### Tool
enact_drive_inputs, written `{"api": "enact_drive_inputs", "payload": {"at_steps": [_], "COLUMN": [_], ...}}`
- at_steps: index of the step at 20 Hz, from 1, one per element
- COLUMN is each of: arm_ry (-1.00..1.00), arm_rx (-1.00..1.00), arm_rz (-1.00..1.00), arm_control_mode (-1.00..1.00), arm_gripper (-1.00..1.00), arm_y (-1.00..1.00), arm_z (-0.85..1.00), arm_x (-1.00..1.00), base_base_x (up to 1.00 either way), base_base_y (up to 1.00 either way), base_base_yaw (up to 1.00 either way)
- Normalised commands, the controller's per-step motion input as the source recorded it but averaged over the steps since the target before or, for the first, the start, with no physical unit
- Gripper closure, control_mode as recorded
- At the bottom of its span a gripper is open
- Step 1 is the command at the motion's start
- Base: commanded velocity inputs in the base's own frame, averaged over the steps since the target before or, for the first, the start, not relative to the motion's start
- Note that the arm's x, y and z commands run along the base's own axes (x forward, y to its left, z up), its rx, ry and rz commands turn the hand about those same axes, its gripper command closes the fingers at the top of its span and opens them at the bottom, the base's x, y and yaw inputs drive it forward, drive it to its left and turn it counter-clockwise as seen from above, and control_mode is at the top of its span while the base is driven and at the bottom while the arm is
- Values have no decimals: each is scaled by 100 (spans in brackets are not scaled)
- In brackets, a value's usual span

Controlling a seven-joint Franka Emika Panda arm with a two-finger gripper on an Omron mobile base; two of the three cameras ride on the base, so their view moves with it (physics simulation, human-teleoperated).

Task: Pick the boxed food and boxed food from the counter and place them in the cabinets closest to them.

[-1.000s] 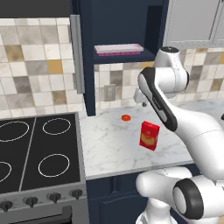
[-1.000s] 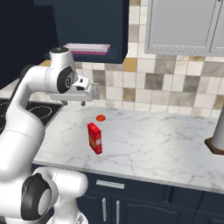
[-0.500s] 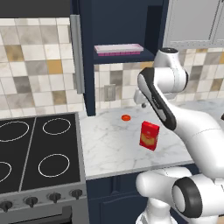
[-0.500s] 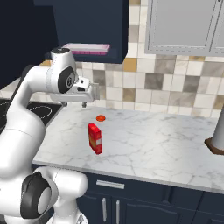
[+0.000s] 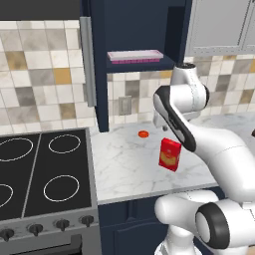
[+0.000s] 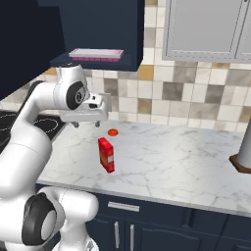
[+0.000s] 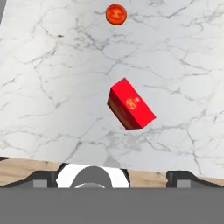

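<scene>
One red box [image 5: 170,154] standing upright on the marble desk [image 6: 186,162], out in the open, nothing touching it. Orange-yellow picture on its face in the left base view; from the hand camera, just the red top [image 7: 131,109] seen from above with a small emblem on it. Small round red-orange thing [image 5: 143,134] lying flat on the desk farther back toward the tiled wall, well apart from the box. Gripper [image 6: 92,122] hanging in the air above the desk, up above the box, well out from the tiles and the open navy wall cabinet [image 6: 105,24]. Jaws spread wide, nothing between them. Pink flat tray-looking thing [image 5: 135,55] sitting on the bottom shelf of that cabinet. Black stovetop [image 5: 42,172] to the left of the desk, with knobs along its front. Grey cylinder on a brown base [image 6: 243,152] at the far right end of the desk.
</scene>
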Motion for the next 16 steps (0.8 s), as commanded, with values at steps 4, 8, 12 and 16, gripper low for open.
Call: {"api": "enact_drive_inputs", "payload": {"at_steps": [4,8,12,16], "arm_ry": [4,4,3,2], "arm_rx": [-7,-3,-1,0], "arm_rz": [5,6,6,7], "arm_control_mode": [-100,-100,-100,-100], "arm_gripper": [-100,-100,-100,-100], "arm_y": [-21,-26,-26,-17], "arm_z": [-38,-38,-37,-31], "arm_x": [-5,-6,-3,0], "base_base_x": [0,0,0,0], "base_base_y": [0,0,0,0], "base_base_yaw": [0,0,0,0]}}
